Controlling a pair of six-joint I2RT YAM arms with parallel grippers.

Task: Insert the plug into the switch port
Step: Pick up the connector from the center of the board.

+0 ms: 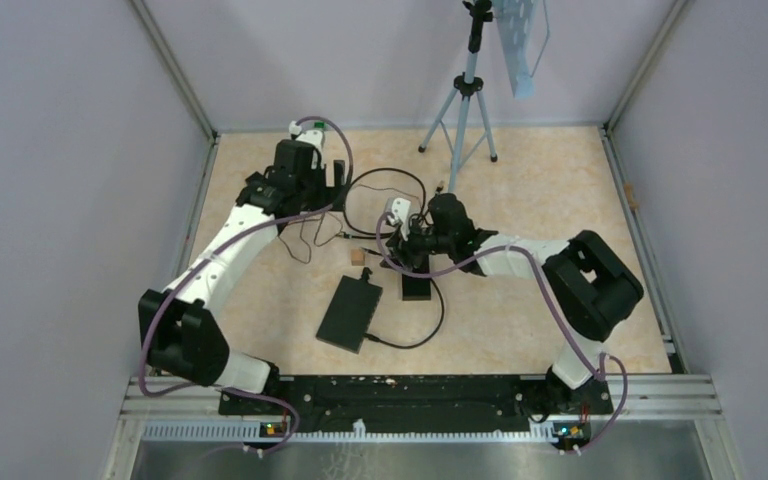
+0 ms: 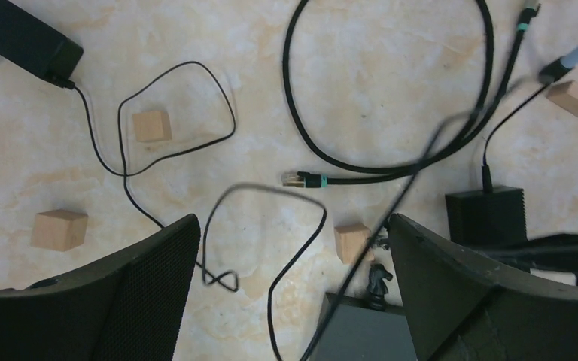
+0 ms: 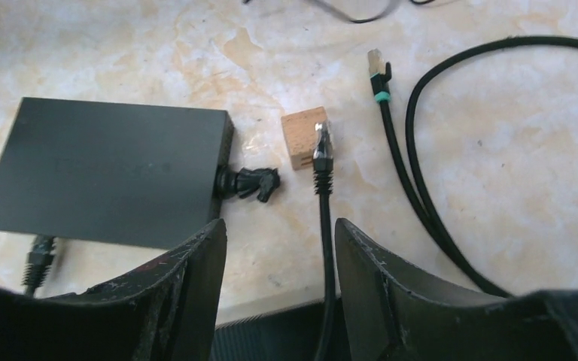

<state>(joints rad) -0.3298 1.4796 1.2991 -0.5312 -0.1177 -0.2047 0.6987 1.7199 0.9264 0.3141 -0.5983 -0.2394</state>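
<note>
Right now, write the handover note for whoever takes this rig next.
Left gripper: open, empty, above the loose cables.
Right gripper: jaws apart; a cable runs between its fingers but does not look pinched.
That cable's plug sits by a wooden block, beside the switch but not in it.
A teal-banded plug lies loose farther off.
Done: nothing inserted yet.
Left: grip the plug, line it up with a switch port (ports not visible from here), push it in.

A blurred cable [image 2: 391,210] crosses the left wrist view; switch [image 3: 105,173] ports hidden.
</note>
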